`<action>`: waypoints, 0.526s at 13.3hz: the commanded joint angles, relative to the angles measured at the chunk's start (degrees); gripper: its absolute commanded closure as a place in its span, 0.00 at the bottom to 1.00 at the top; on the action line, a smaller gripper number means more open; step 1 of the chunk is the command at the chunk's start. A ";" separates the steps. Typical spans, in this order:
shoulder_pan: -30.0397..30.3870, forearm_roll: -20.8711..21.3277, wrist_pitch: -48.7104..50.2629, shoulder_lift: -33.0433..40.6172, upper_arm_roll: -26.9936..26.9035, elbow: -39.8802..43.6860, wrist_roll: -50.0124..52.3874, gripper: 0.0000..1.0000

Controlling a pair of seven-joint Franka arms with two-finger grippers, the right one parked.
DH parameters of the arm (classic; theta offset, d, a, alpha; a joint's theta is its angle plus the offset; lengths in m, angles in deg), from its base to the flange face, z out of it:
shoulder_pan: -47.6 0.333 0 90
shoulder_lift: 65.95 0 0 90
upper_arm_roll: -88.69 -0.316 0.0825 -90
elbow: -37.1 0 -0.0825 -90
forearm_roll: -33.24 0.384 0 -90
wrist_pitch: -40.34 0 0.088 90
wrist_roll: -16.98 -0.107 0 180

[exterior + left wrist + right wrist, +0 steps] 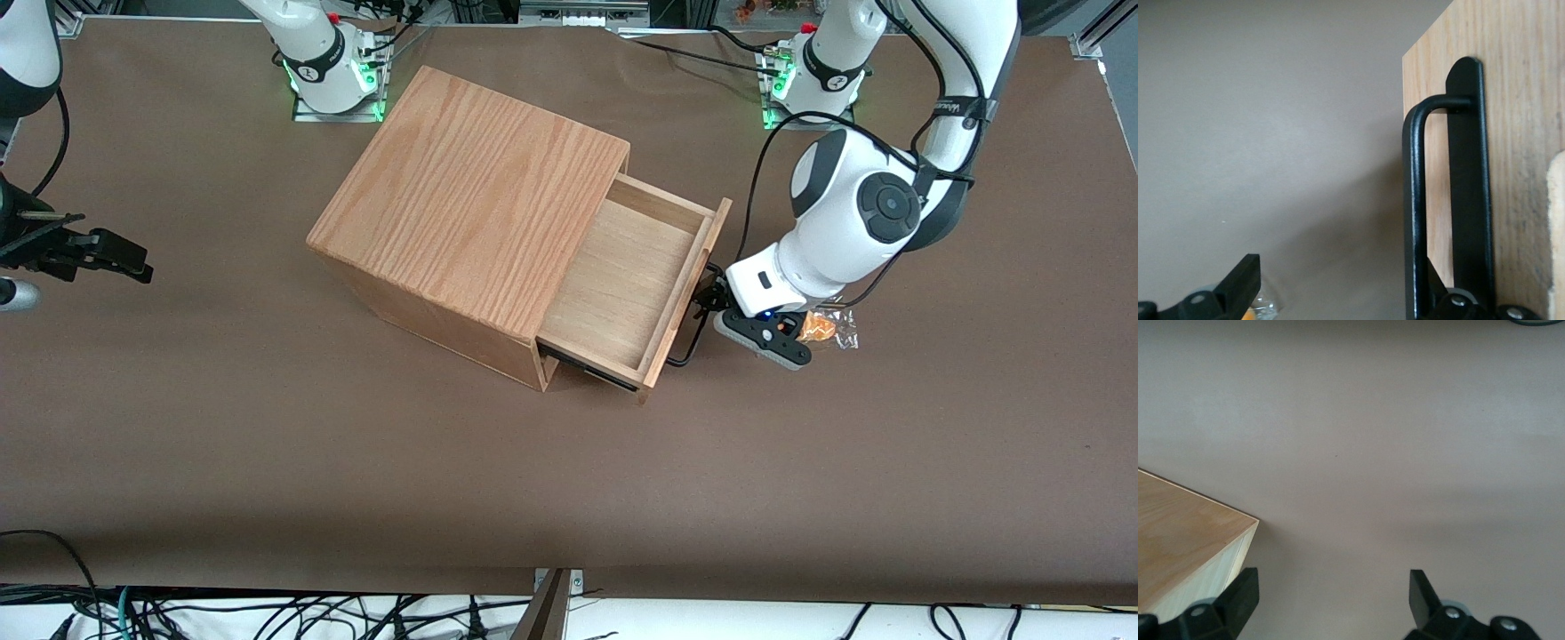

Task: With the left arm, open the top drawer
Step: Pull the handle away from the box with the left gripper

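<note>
Gripper (711, 300) spread at top drawer (622, 284) handle (1415, 200), drawer out.

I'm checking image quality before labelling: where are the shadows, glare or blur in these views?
Front view: even light, sharp, a soft shadow under the pulled-out top drawer, green base lights glowing, and the gripper at the handle. Left wrist view: handle sharp, its shadow dimming the table beside the drawer front. Right wrist view: flat, faintly banded light on the table.
</note>
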 commanded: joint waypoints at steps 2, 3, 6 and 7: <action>0.08 8.94 -4.77 -2.16 -3.83 -0.01 0.78 0.00; 0.08 8.94 -4.77 -2.16 -3.74 -0.01 0.78 0.00; 0.08 8.94 -4.77 -2.25 -3.83 -0.01 0.87 0.00; 0.08 8.50 -4.77 -2.25 -3.83 -0.01 0.96 0.00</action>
